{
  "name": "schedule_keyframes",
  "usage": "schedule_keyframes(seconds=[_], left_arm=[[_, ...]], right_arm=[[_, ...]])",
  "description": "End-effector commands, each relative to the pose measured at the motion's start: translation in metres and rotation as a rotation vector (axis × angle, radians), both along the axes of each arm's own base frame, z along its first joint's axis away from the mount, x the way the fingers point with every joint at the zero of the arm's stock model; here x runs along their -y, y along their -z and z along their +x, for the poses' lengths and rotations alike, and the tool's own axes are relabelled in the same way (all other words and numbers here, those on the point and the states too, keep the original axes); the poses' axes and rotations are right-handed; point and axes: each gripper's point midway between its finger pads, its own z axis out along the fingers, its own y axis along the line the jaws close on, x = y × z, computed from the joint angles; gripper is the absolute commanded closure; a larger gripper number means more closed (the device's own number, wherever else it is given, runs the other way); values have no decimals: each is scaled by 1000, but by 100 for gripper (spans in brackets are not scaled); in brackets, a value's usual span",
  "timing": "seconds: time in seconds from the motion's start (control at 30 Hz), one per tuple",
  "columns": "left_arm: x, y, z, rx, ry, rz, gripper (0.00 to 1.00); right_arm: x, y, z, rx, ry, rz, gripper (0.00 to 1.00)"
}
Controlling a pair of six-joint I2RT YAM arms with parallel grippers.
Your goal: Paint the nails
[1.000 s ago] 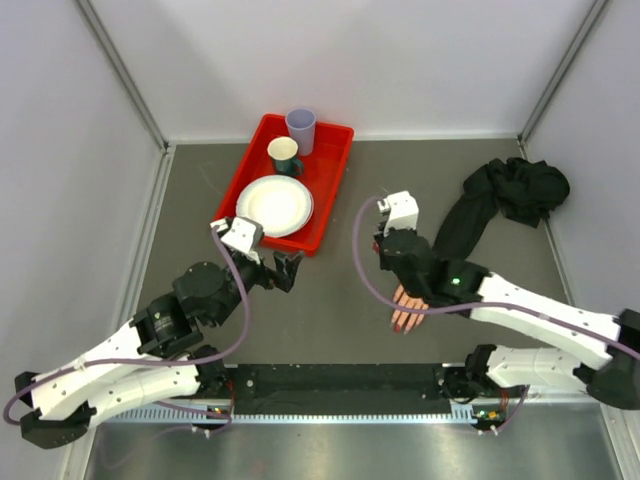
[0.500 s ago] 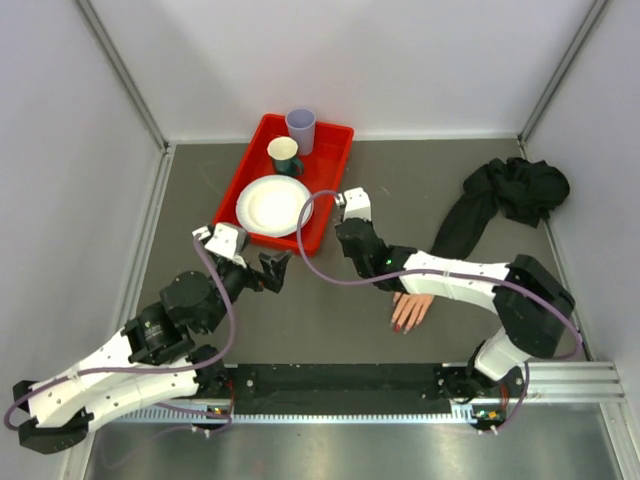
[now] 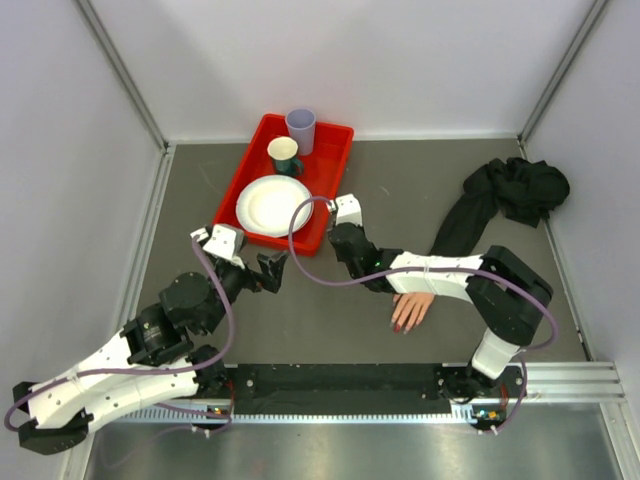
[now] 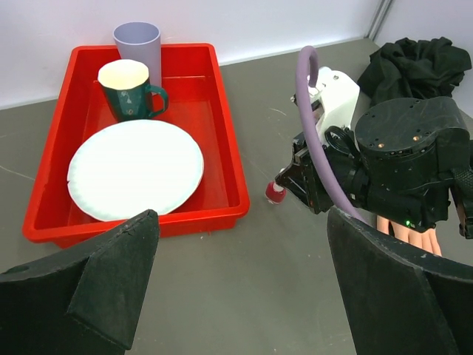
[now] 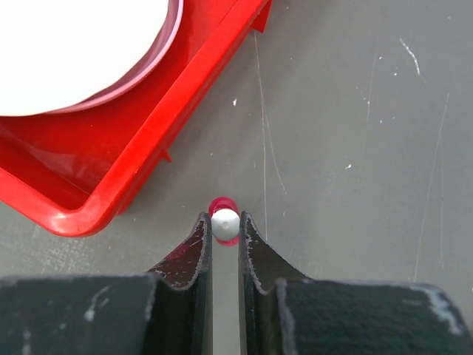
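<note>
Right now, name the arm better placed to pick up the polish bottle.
Right. The right gripper brackets the polish bottle beside the red tray's corner, fingers close on both sides. The left gripper hangs open, farther away, holding nothing.

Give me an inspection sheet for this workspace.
Surface: grey table, scratched.
Job's things: mannequin hand lying flat, nails reddish; small red bottle beside tray.
Clutter: red tray holding white plate, green mug, lilac cup; black sleeve bunched far right.
Grippers: left gripper open, empty; right gripper fingertips flank the bottle, contact unclear.
Cables: purple cables loop over both arms.
Surroundings: white walls.
</note>
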Motion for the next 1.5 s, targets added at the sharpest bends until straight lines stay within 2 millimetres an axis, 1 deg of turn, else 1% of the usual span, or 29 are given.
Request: schedule_keyframes(seconds=[0.0,0.2,0.5,0.6,0.63,0.67,0.8,0.83,0.87,0.9,0.93,0.97,1.0,1.03,1.07,1.1,1.17,1.2,1.23,1.27,1.3,1.33,1.37,1.4,1.43,1.47], left_arm=[[-1,-4,1,17,-9,-11,2],[1,-3,1,15,0,-5,2],[1,-2,1,12,2,-1,1],[1,-3,0,12,5,-4,1],[1,-3,0,12,7,-4,1],[2,-4,0,12,10,-6,1],[3,-8,-2,12,20,-18,1],[3,-12,-2,14,25,-26,1],[2,-14,-3,16,25,-32,1],[3,-17,-4,16,29,-44,1],[2,-26,-5,25,35,-61,1],[2,-28,-6,24,38,-63,1],[0,-37,-7,33,38,-82,1],[0,-43,-9,37,46,-93,1],[-1,-48,-10,41,49,-102,1],[-4,-61,-11,54,49,-126,1],[-5,-74,-13,68,51,-152,1],[-8,-88,-14,88,53,-182,1],[-9,-94,-15,96,55,-195,1],[-9,-100,-15,106,57,-203,1],[-12,-112,-17,125,59,-229,1],[-11,-118,-17,134,65,-240,1],[-10,-124,-19,147,79,-244,1],[-10,-133,-21,160,87,-258,1],[-8,-138,-20,163,91,-260,1],[-6,-142,-20,169,97,-259,1]], right_arm=[[-14,-20,13,39,13,89,91],[-14,-13,12,31,16,84,90],[-14,-5,11,12,13,70,80],[-14,-5,11,9,12,74,75],[-15,-8,10,11,10,76,70],[-15,-9,10,8,8,77,68],[-15,-27,6,7,-2,92,55],[-12,-39,3,11,-11,105,48],[-11,-45,0,9,-14,110,46],[-10,-59,0,18,-14,126,42],[-8,-70,-3,17,-13,133,35],[2,-83,-13,0,-10,123,31],[4,-102,-15,6,-15,143,29],[9,-111,-21,-2,-17,142,24],[24,-131,-33,-6,-18,150,21],[29,-148,-39,0,-24,168,19],[47,-175,-52,21,-28,201,9],[67,-196,-67,35,-27,217,4],[80,-206,-71,49,-11,215,1],[91,-214,-77,55,-2,205,1],[112,-231,-89,64,10,204,1],[126,-240,-94,77,33,191,1],[138,-250,-99,93,31,185,1],[147,-267,-106,116,27,205,1],[164,-278,-119,140,15,225,1],[171,-285,-125,164,-8,221,1]])
